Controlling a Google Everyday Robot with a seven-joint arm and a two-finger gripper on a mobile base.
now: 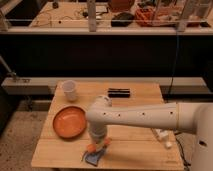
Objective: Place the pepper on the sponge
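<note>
The small orange pepper (pixel 95 146) lies at the near edge of the table, on or just over the dark blue sponge (pixel 93 157). My white arm reaches in from the right and bends down, so my gripper (pixel 98 142) sits right at the pepper, directly above the sponge. The arm's wrist covers most of the gripper and part of the pepper. Whether the pepper rests on the sponge or is held a little above it does not show.
A large round orange plate (pixel 69 121) sits on the left of the wooden table (pixel 135 142). A white cup (pixel 69 90) stands at the back left. A black bar (pixel 119 92) lies at the back middle. Small white objects (pixel 164 138) rest at the right edge.
</note>
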